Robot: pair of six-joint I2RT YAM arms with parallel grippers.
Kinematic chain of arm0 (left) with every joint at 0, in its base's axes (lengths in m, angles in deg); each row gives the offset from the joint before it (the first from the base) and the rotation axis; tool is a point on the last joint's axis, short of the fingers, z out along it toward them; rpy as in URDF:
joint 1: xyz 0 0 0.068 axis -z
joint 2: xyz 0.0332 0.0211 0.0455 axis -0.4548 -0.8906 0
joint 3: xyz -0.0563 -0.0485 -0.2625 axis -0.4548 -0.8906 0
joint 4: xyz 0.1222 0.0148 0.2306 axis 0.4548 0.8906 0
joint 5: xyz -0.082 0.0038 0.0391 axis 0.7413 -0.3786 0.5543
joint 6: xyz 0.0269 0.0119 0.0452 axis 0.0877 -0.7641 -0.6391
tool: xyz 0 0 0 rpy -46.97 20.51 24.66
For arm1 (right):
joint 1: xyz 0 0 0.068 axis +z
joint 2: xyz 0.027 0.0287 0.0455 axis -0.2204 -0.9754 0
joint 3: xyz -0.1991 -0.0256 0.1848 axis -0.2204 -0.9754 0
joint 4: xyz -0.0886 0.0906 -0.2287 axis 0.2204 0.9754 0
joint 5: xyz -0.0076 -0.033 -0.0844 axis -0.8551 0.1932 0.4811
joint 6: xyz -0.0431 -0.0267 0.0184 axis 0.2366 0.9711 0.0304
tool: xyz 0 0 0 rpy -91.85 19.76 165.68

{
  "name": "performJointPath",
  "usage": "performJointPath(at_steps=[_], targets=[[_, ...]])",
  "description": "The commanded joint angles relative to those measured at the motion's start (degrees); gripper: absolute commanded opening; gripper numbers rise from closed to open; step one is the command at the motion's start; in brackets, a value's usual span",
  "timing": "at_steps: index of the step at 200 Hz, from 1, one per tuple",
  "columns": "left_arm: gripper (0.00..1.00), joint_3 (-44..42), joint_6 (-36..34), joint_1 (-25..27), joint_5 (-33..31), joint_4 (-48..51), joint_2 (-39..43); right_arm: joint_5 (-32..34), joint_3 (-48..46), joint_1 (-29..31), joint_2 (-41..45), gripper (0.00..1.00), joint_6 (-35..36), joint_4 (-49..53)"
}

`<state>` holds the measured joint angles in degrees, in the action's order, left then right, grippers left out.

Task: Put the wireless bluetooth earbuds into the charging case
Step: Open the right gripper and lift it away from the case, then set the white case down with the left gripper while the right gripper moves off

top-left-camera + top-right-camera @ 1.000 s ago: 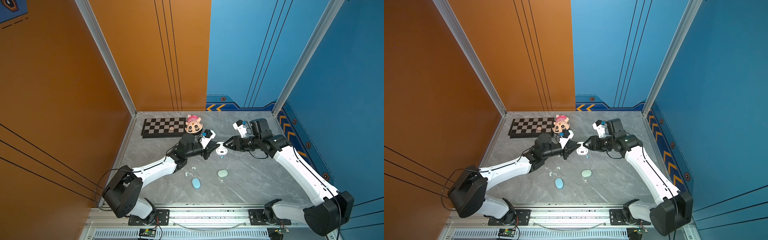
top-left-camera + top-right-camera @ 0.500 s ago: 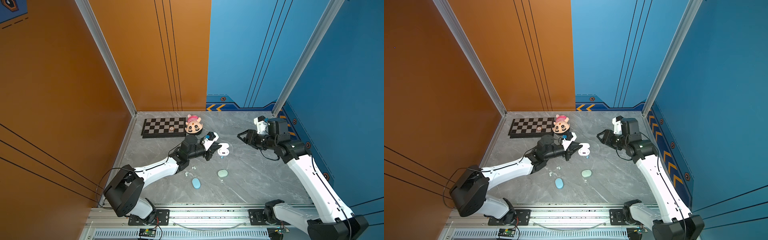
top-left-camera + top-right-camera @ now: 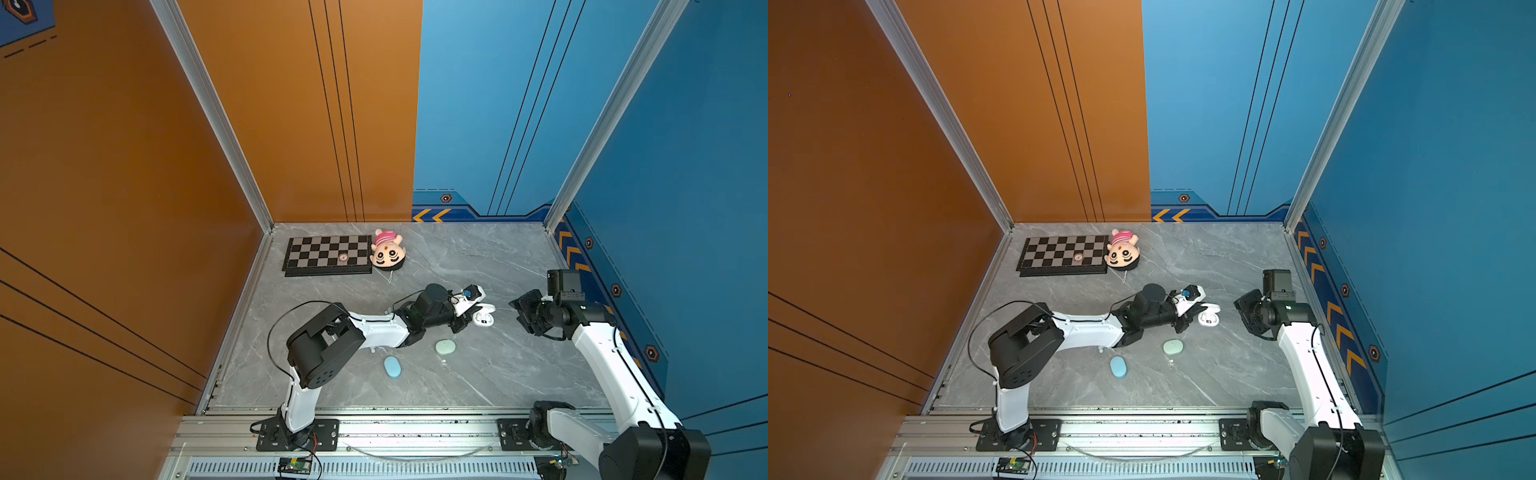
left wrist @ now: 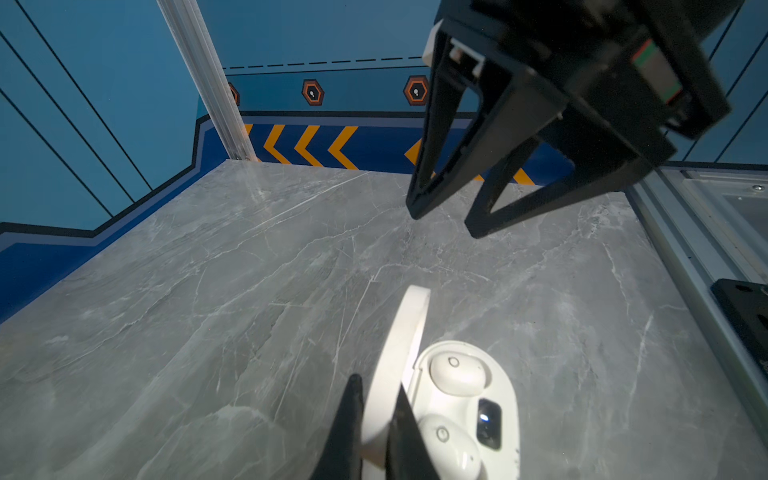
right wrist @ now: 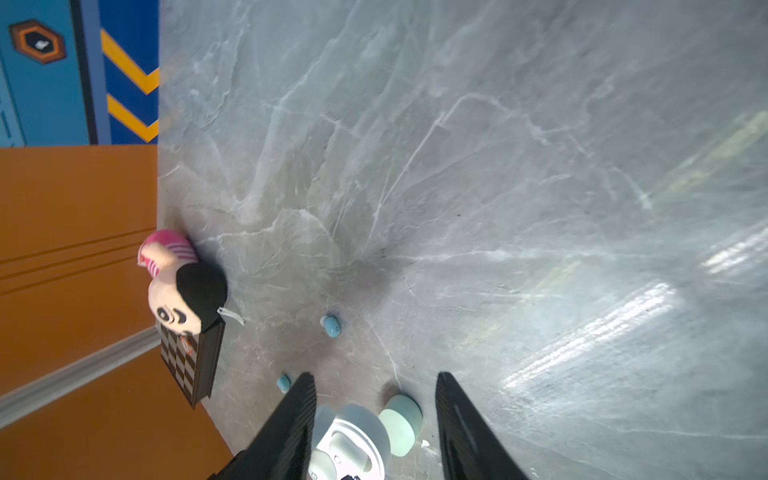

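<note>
Jaws pinched shut, the left gripper [image 4: 378, 384] holds the raised lid [image 4: 405, 332] of the white charging case [image 4: 500, 399], where two white earbuds [image 4: 457, 372] sit in their wells. Open-jawed, the right gripper [image 4: 446, 222] hangs apart from it. Two light blue earbuds [image 5: 331, 325] lie loose toward the plush doll [image 5: 183, 286], with the mint case [image 5: 401, 424] near the white one.
</note>
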<state>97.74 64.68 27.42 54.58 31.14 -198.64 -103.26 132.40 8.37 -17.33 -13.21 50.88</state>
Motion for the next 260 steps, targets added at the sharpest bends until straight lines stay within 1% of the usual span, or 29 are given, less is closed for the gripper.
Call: performJointPath(at_steps=[1,34,63,82,103,152,186,237,260], targets=[[0.00,3.29,2.14,0.24,-2.39,-4.87,-3.75,3.69,-2.73,-1.66,0.11,0.49,-5.77,1.13],[0.00,7.10,2.76,0.19,-3.88,-5.32,-9.53,4.61,-3.97,-3.17,-2.05,0.49,-7.26,0.53],[0.00,9.51,3.26,0.19,-4.30,-5.62,-13.04,4.00,-2.23,-3.55,-5.19,0.50,-6.89,0.19],[0.01,10.56,5.90,-0.16,-3.51,-6.15,-14.55,3.60,-1.21,-3.49,-6.79,0.50,-6.84,-0.13],[0.03,10.24,5.66,-0.16,-2.08,-6.21,-14.88,3.12,-1.00,-3.54,-8.13,0.50,-7.01,-0.86],[0.05,10.25,6.05,0.37,-3.57,-6.28,-15.94,2.51,-1.65,-3.55,-9.47,0.51,-7.27,-2.40],[0.09,11.45,5.55,1.47,-4.19,-6.33,-18.04,2.50,-1.62,-3.72,-9.78,0.54,-6.63,-2.56],[0.11,13.08,5.02,1.92,-5.36,-6.30,-20.56,2.49,-1.10,-3.70,-11.09,0.56,-6.15,-2.52],[0.18,13.52,5.05,1.92,-5.17,-6.32,-21.24,2.41,-0.70,-3.71,-11.88,0.56,-6.08,-2.52]])
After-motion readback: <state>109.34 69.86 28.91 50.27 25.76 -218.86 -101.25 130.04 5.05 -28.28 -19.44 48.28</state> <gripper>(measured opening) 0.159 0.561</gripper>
